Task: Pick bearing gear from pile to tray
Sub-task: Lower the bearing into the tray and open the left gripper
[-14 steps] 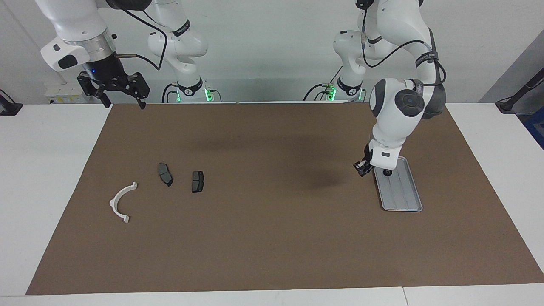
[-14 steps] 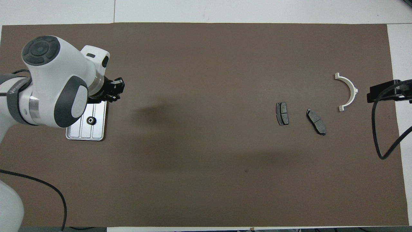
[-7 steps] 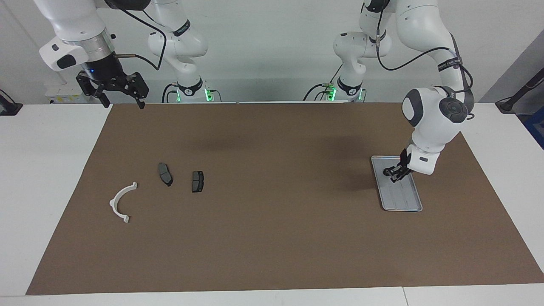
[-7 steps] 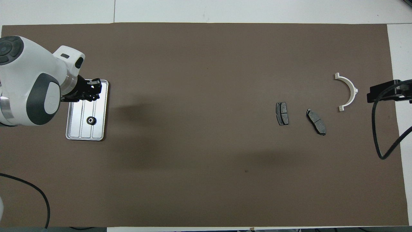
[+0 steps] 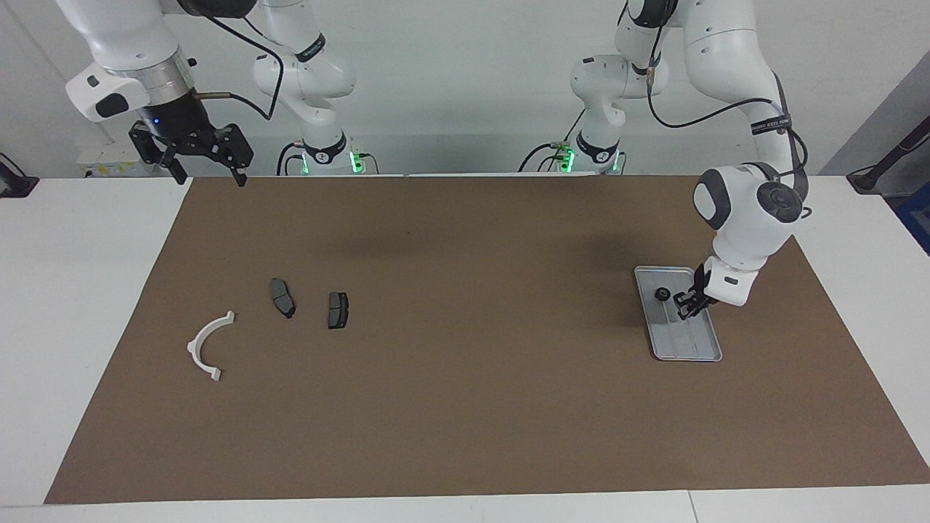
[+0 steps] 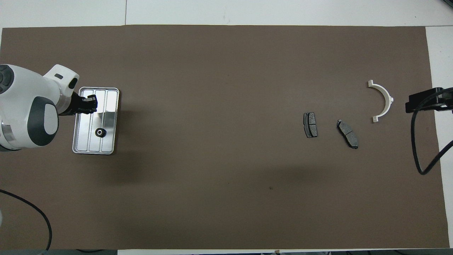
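Note:
The silver tray (image 5: pixel 694 341) (image 6: pixel 108 102) lies at the left arm's end of the brown mat. One small black bearing gear (image 5: pixel 662 294) (image 6: pixel 100 132) rests in it, toward the end nearer the robots. My left gripper (image 5: pixel 685 309) (image 6: pixel 90 104) hangs low over the tray, most likely closed on something; I can't make out what is between its fingertips. The pile sits at the right arm's end: a white half-ring bracket (image 5: pixel 209 345) (image 6: pixel 384 101) and two dark brake pads (image 5: pixel 282 298) (image 5: pixel 338 310) (image 6: pixel 310 124) (image 6: pixel 348 134). My right gripper (image 5: pixel 207 163) (image 6: pixel 424 101) waits open, raised over the mat's side edge.
The brown mat (image 5: pixel 465 407) covers most of the white table. A black cable (image 6: pixel 419 148) from the right arm hangs over the mat's edge by the bracket. Another cable (image 6: pixel 39 216) lies at the left arm's end.
The left gripper has swung from just off the tray's mid-table edge across to over the tray, toward the left arm's end. The gear in the tray and the right arm have not moved.

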`<state>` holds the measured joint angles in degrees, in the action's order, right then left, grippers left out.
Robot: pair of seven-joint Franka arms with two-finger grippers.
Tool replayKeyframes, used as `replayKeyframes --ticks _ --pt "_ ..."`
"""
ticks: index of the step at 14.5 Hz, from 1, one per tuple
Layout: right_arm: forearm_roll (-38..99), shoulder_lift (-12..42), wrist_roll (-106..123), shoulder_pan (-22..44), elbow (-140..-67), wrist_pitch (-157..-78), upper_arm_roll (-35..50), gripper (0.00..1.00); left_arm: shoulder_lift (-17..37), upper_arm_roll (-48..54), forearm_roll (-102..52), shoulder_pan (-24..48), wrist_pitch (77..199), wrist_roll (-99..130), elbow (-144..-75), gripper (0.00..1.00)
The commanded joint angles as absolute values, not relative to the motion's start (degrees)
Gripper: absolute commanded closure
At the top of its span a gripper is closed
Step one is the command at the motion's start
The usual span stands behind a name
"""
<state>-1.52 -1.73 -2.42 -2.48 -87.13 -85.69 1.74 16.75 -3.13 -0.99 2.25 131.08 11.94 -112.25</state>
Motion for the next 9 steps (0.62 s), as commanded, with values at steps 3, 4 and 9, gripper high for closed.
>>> replayKeyframes --ticks 3,4,9 --pt "-0.5 -3.3 0.1 -3.7 -88.6 -85.4 2.5 0.0 19.1 -2.5 -0.2 -0.2 135.1 9.7 -112.4 1.0" --pt "-0.4 -3.3 0.1 -3.7 -88.6 -85.4 2.5 0.0 19.3 -2.5 -0.2 -0.5 135.4 9.3 -112.4 1.0" --pt "-0.5 -3.2 0.1 -3.7 -88.7 -85.4 2.5 0.0 20.1 -2.5 -0.2 -0.4 137.0 9.3 -112.9 1.0"
